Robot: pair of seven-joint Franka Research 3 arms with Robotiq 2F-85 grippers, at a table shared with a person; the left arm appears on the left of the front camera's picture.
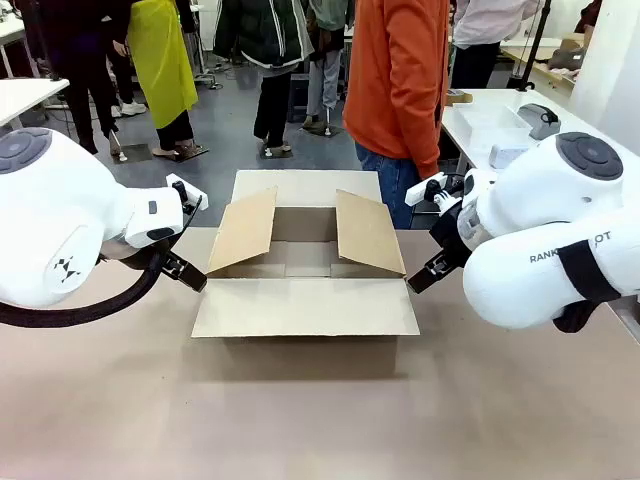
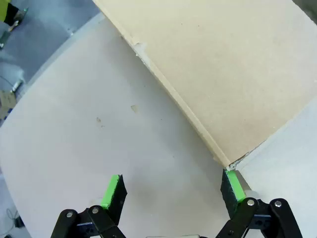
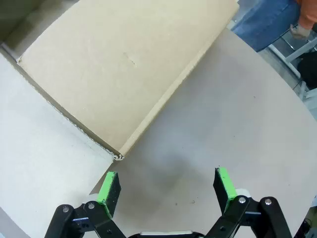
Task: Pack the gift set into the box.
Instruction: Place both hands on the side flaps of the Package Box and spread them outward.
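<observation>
A large brown cardboard box (image 1: 305,310) sits on a tan tabletop (image 1: 120,400), all four flaps open. The near and far flaps lie flat outward; the two side flaps tilt up and inward. The part of the box floor that can be seen is bare cardboard.

A white robot arm flanks each side of the box. The left end effector (image 2: 172,191) is released, green pads spread wide, holding nothing. It hangs low over the tabletop with the box just ahead of it. In its wrist view the corner of a flap (image 2: 223,74) sits right at the tip of one finger (image 2: 233,186); whether they touch cannot be told.

The right end effector (image 3: 166,186) is likewise released and holding nothing. A flap corner (image 3: 119,156) sits just beyond one of its fingers (image 3: 109,186), a little apart from it.

A person in an orange top (image 1: 400,80) stands beyond the box, at the tabletop's far edge.

Judged from this, packing has not begun: the box is opened and waiting. The next move likely calls for the end effectors to steady or spread the flaps, or to turn away and fetch a gift-set item. Any approach should avoid catching the flap corners.
</observation>
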